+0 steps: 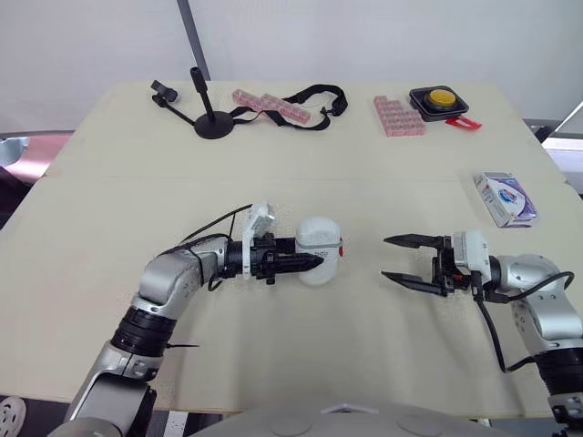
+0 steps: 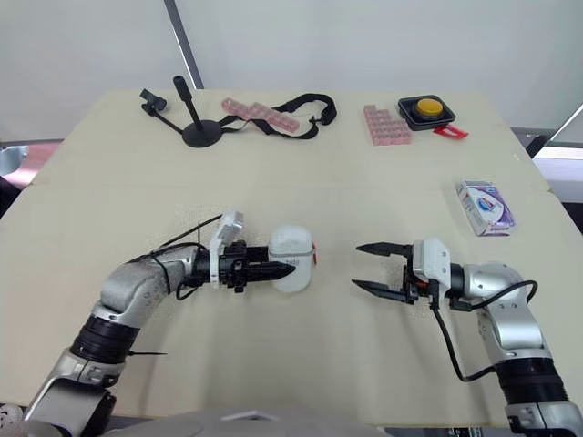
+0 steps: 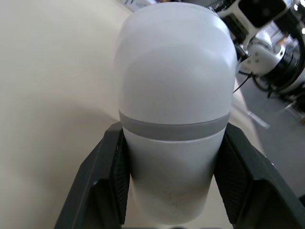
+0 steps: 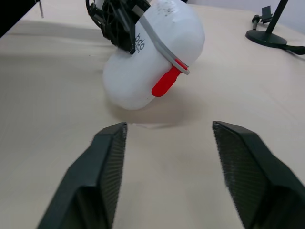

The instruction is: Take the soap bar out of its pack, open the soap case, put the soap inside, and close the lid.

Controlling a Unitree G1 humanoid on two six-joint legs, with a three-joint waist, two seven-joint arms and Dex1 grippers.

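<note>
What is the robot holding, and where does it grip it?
The left gripper clamps the white soap case across its sides, at the end opposite its red clasp. The right gripper is open and empty.

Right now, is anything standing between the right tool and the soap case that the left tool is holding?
Nothing visible does. The open right tool faces the soap case across bare table, with the red latch turned toward it. The left tool clamps the case from the opposite side.

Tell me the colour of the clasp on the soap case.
Red clasp on a white soap case, clearest in the right wrist view.
</note>
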